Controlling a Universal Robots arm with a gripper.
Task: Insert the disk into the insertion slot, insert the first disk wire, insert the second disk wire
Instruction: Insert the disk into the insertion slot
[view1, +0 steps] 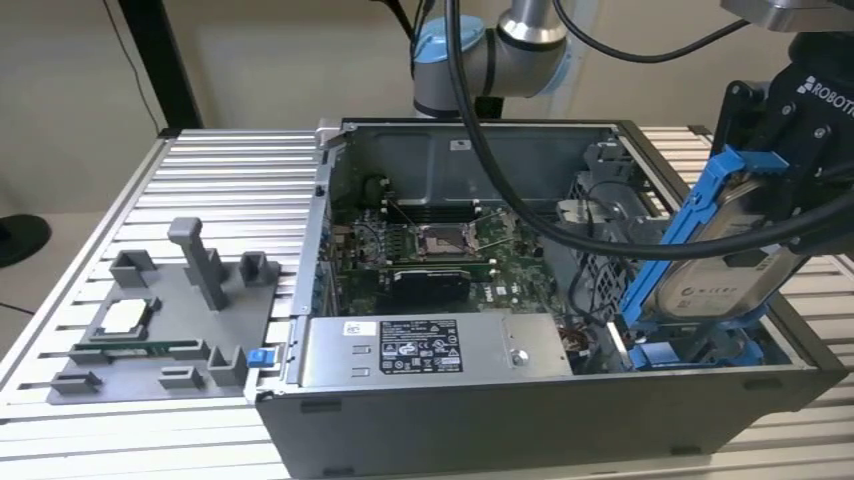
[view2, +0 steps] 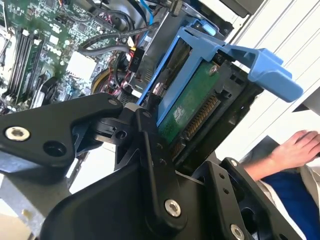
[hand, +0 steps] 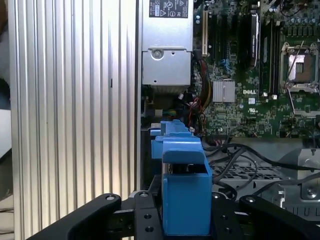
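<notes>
Black gripper (hand: 186, 212) links were seen closest in both wrist views, clamped from two sides on the disk (hand: 182, 150), which was carried in a bright blue plastic frame. In the first wrist view the disk was seen edge-on, as stacked blue plastic between the fingers (hand: 142, 210), with the slatted metal desk (hand: 75, 100) alongside and the motherboard (hand: 250, 100) of the open computer case beyond. In the second wrist view the disk's green circuit-board face (view2: 187, 107) and a blue handle tab were shown instead, and a person's hand (view2: 300, 147) was seen past the case. In the exterior view the disk's silver face (view1: 714, 275) was shown, bearing a white label. There the disk was held steeply tilted at the exterior view's right, its upper end in the gripper (view1: 781, 185) and its lower end down at the blue rails of the insertion slot (view1: 694, 352), in the near corner of the computer case (view1: 534, 420); whether it touched the rails could not be told. White lettering was carried on the gripper's body, and a printed white label on the power supply (view1: 414, 345). A grey fixture tray (view1: 174, 300) was seen on the desk at the exterior view's left, and black cables (view1: 534, 200) were draped over the case.
</notes>
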